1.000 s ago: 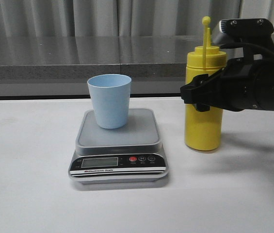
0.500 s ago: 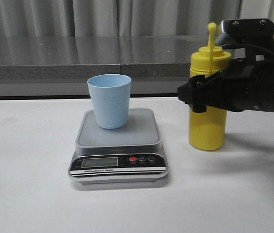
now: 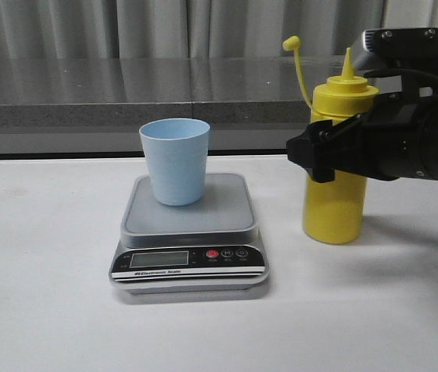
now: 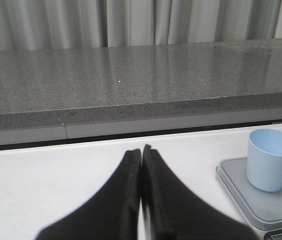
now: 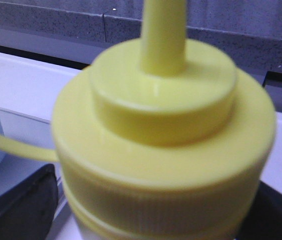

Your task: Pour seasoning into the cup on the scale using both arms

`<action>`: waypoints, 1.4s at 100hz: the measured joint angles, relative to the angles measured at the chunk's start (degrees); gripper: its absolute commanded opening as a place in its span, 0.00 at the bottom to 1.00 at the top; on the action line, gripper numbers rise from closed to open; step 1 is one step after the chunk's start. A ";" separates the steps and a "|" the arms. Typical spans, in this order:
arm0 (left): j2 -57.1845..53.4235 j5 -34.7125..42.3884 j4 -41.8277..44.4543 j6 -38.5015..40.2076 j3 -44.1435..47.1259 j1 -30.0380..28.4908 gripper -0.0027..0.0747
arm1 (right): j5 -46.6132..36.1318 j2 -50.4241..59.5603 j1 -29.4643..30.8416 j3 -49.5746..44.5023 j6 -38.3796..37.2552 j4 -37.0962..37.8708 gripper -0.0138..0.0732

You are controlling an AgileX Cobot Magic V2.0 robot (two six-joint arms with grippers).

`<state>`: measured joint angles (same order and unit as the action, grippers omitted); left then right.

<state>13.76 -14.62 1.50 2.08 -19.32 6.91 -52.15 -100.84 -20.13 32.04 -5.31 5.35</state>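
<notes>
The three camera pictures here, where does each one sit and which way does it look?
Front view: looks forward over the table at the scale, the cup and the seasoning bottle; the right gripper shows, its jaws shut on the bottle.
Left wrist view: sits on the left arm, looking across the table at a grey ledge and curtains; the left gripper shows, jaws shut and empty.
Right wrist view: sits on the right arm, close above the bottle's shoulder and nozzle; dark jaws flank it.
Shared: the front and left wrist views both show the cup on the scale.
</notes>
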 measured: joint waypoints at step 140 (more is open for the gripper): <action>0.00 0.00 0.00 0.00 0.00 0.00 0.01 | 28.81 52.72 0.00 -17.07 0.77 -6.38 0.91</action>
<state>13.76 -14.62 1.50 2.08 -19.32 6.91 -23.33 -48.11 -20.13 14.97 -4.54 -1.03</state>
